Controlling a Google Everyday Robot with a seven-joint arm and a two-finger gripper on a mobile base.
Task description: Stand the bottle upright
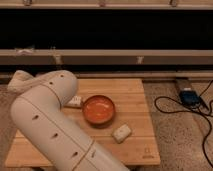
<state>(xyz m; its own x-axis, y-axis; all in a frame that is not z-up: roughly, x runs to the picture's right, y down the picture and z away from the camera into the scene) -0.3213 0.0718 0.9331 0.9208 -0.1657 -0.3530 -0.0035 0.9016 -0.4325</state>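
The bottle (121, 132) is small and cream-white. It lies on its side on the wooden table (135, 100), near the front right, just below an orange bowl (98, 110). My gripper does not show in the camera view. Only my arm's thick white links (47, 125) are visible, rising from the bottom edge and bending at the left of the table. They cover much of its left half.
A small white object (75, 102) lies left of the bowl, partly hidden behind my arm. A dark shelf rail (110, 57) runs behind the table. A blue-black device with black cables (189, 96) lies on the floor to the right.
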